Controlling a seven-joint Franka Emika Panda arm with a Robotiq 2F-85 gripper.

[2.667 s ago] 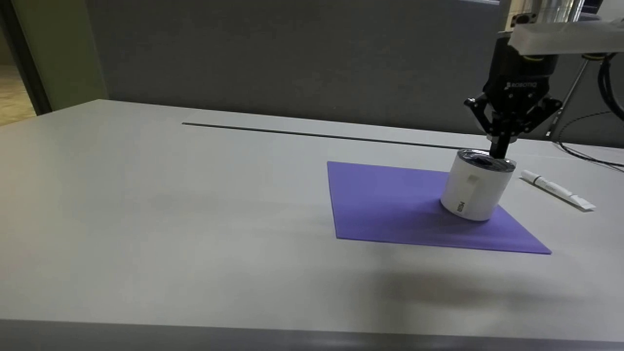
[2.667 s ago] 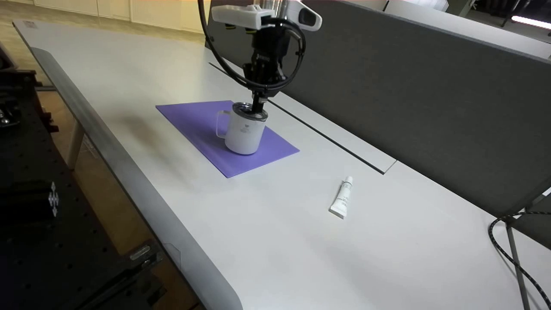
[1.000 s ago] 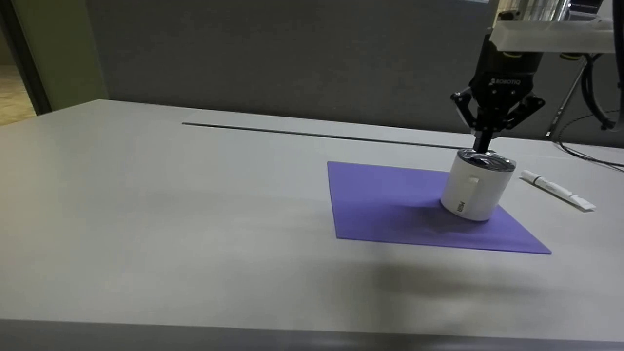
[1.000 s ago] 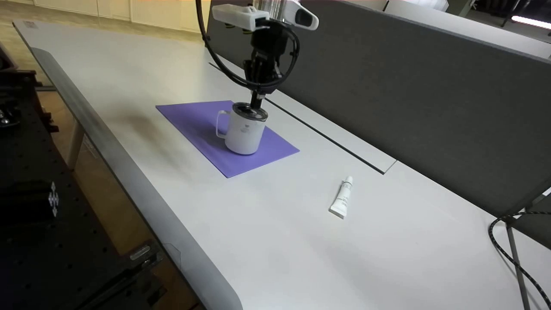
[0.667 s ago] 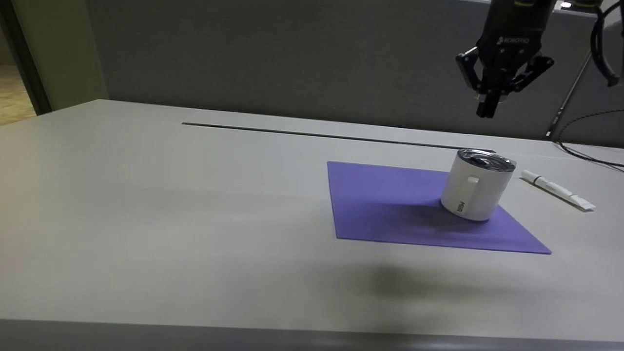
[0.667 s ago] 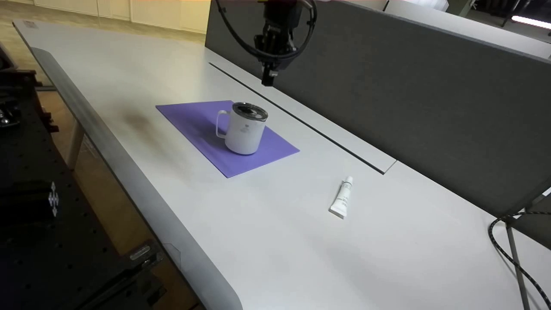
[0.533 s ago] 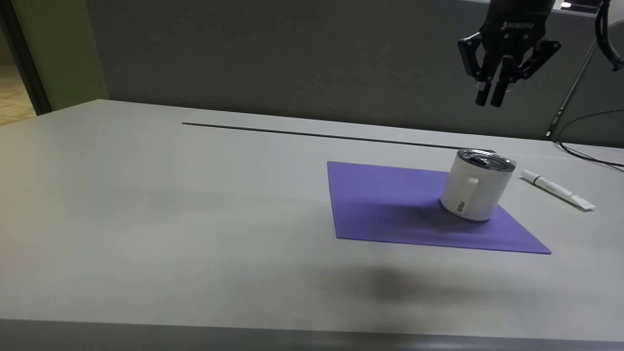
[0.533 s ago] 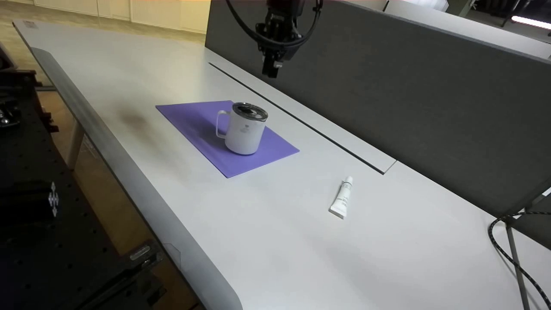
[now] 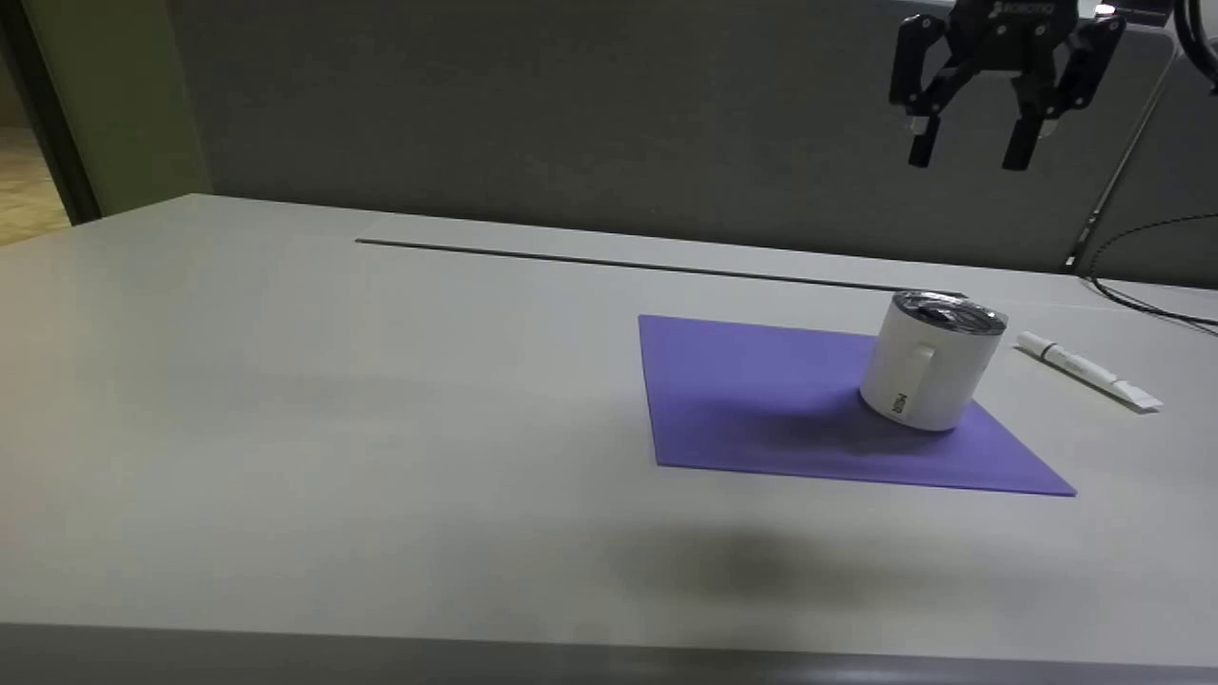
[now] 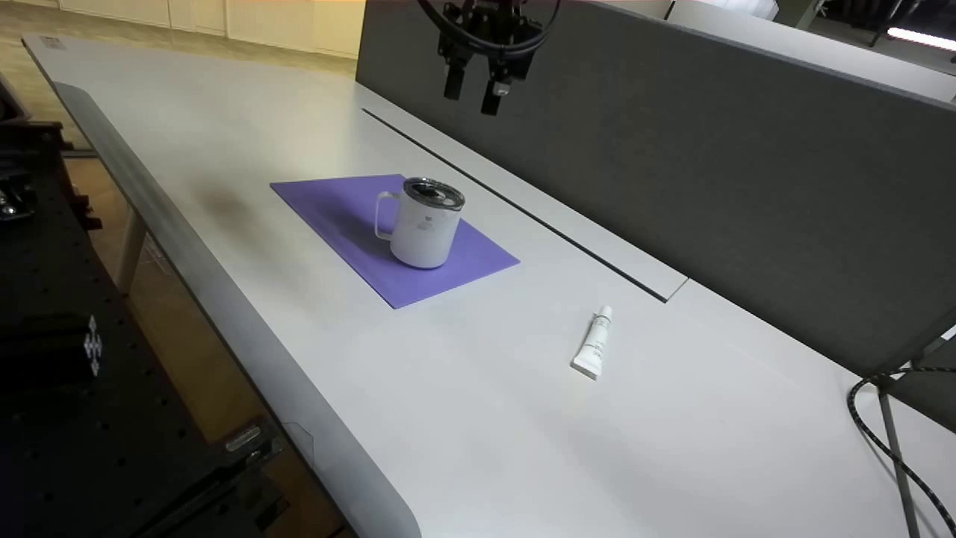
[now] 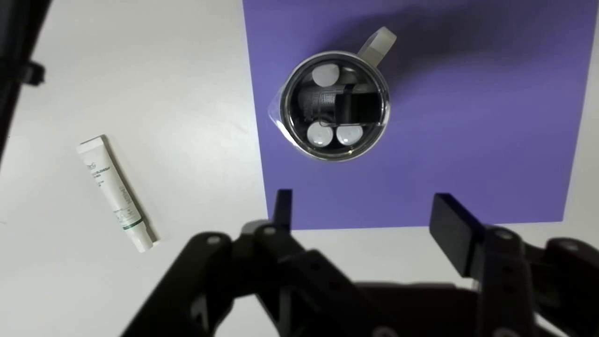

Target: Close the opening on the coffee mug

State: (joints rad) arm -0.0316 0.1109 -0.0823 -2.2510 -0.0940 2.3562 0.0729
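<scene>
The white coffee mug (image 9: 925, 385) stands upright on a purple mat, seen in both exterior views. From above, in the wrist view, its clear, silver-ringed lid (image 11: 306, 89) carries a black slider (image 11: 358, 107) lying off-centre, on the side away from the pointed clear lip (image 11: 277, 112). Whether the opening beneath is covered, I cannot tell. The mug's handle (image 11: 378, 46) points up and right there. Well above the mug and apart from it hangs my gripper (image 9: 968, 164), its fingers spread wide with nothing between them; an exterior view shows the same gap at the gripper (image 10: 471, 104).
Beside the purple mat (image 9: 742, 400) a white tube (image 10: 594, 344) lies flat on the white table. A dark strip (image 9: 628, 262) runs along the table in front of a tall grey partition (image 9: 533, 114). A black cable (image 10: 896, 448) rests at the table's far end.
My gripper was shut with its tips down at the mug's lid, and shifted across it. It has since lifted straight off, well up, and opened. The mug has stayed in place.
</scene>
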